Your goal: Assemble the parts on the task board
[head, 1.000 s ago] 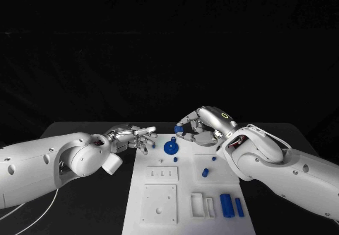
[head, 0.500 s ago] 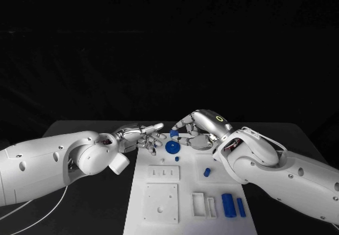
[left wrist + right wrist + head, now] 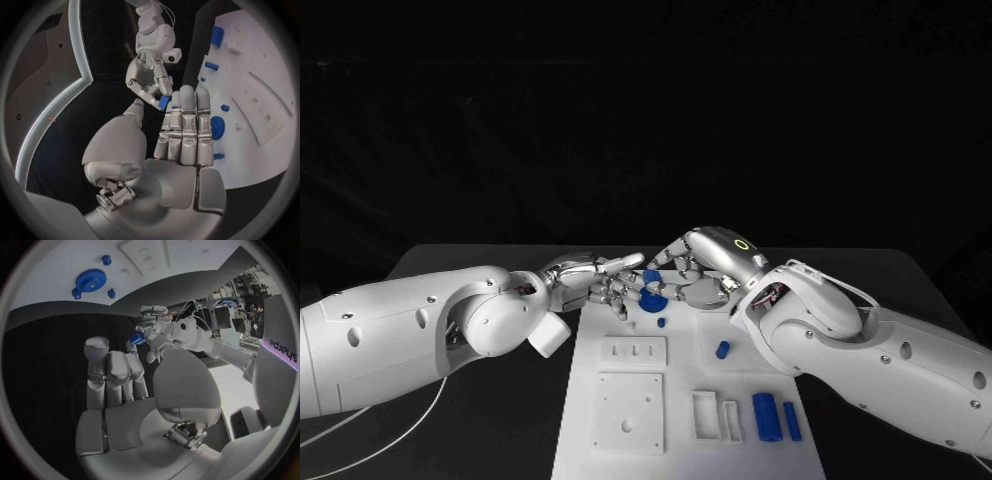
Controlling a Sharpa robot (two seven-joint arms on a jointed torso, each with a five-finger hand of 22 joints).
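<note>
- Two robot hands meet above the far end of the white task board point(image 3: 682, 420).
- The right hand point(image 3: 692, 272) pinches a small blue part point(image 3: 164, 102) at its fingertips.
- The left hand point(image 3: 596, 283) reaches toward it, fingers straight and apart, holding nothing.
- The part looks light, rigid and smooth; it is best pinched by its sides.
- A blue gear point(image 3: 652, 301) lies on the board below.
</note>
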